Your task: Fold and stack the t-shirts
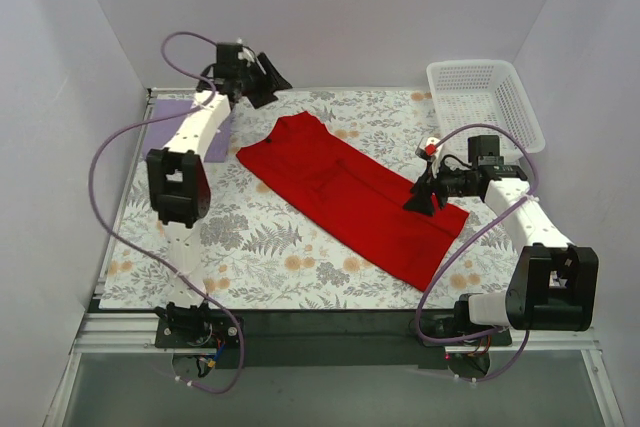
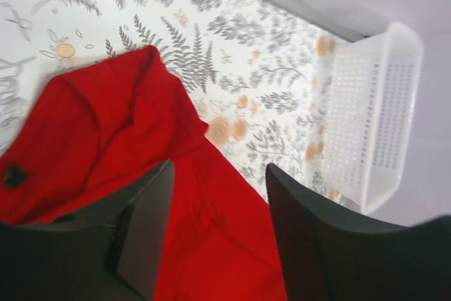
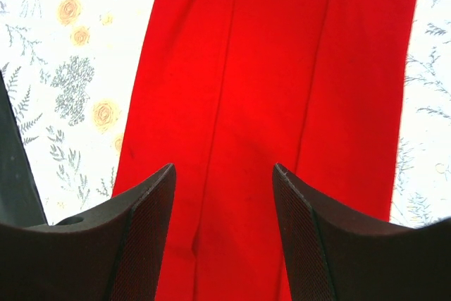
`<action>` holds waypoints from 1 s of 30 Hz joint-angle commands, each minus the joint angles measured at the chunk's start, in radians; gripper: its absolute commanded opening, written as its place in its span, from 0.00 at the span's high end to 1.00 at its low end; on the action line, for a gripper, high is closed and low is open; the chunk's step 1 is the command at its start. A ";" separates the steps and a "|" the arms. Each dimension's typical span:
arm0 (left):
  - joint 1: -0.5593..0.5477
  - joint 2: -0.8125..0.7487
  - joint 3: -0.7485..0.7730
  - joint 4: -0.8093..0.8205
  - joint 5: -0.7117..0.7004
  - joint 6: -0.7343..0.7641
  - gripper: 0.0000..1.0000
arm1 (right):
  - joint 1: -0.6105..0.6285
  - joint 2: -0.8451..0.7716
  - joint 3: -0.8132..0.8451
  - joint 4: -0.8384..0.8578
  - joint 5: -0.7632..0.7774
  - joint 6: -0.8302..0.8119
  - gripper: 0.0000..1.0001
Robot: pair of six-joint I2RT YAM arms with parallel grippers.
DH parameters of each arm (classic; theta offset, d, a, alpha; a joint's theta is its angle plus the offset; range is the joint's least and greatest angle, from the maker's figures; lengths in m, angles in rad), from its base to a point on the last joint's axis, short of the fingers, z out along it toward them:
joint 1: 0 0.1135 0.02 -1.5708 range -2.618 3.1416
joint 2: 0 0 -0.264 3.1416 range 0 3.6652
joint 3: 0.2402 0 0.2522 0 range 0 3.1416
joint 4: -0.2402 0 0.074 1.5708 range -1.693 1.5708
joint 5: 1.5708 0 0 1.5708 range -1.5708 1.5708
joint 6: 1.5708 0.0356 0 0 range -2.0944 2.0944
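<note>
A red t-shirt (image 1: pixel 350 192) lies folded into a long strip, running diagonally from the far left to the near right on the floral cloth. My left gripper (image 1: pixel 262 80) is open and empty above the strip's far end; the left wrist view shows the red t-shirt (image 2: pixel 106 139) between and beyond its fingers (image 2: pixel 151 230). My right gripper (image 1: pixel 424 199) is open and empty above the strip's right side; the right wrist view shows the shirt (image 3: pixel 282 68) with lengthwise fold lines under it.
A white plastic basket (image 1: pixel 485 102) stands at the far right and also shows in the left wrist view (image 2: pixel 373 118). A folded purple garment (image 1: pixel 180 127) lies at the far left under the left arm. White walls enclose the table.
</note>
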 commanded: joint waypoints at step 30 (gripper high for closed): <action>0.314 -1.174 -1.578 0.314 0.048 -0.151 0.50 | -0.005 0.013 -0.033 0.010 -0.063 -0.048 0.36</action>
